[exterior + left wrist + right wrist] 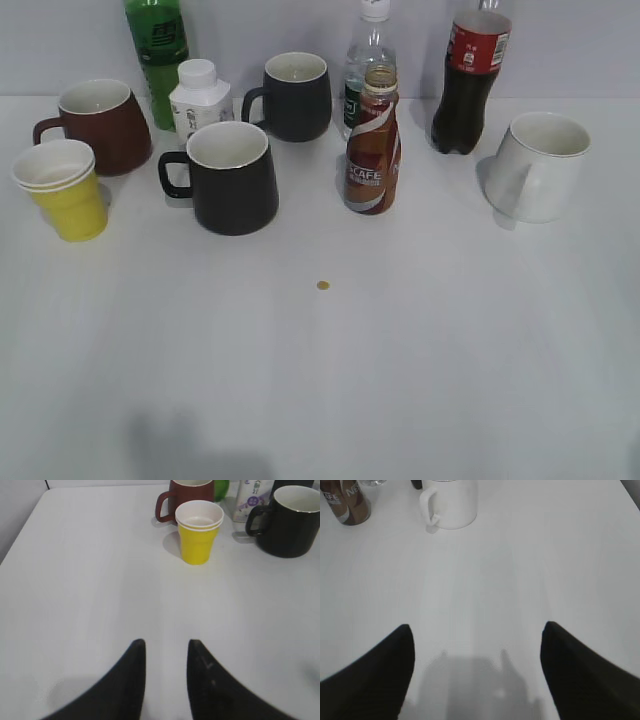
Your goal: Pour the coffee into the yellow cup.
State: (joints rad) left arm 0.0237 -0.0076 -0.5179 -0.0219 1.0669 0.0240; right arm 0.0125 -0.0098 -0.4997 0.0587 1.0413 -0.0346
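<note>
Your coffee bottle (373, 142) stands uncapped mid-table toward the far edge; the yellow cup (64, 188) waits near the left edge (clear pouring room). Both sets of fingers (165, 667) (476, 652) grip nothing: left narrowly parted, right spread wide.

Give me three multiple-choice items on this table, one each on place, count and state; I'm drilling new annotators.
1. What stands right behind the yellow cup?
A. white mug
B. dark red mug
C. cola bottle

2. How many handled mugs are on the table?
A. two
B. three
C. four

3. How is the coffee bottle?
A. upright, cap off
B. lying on its side
C. held in a hand

Answers:
1 B: the dark red mug sits just behind the cup in both the exterior and left wrist views.
2 C: dark red, two black and one white.
3 A: it stands alone with an open neck; both hands are open and empty.
</note>
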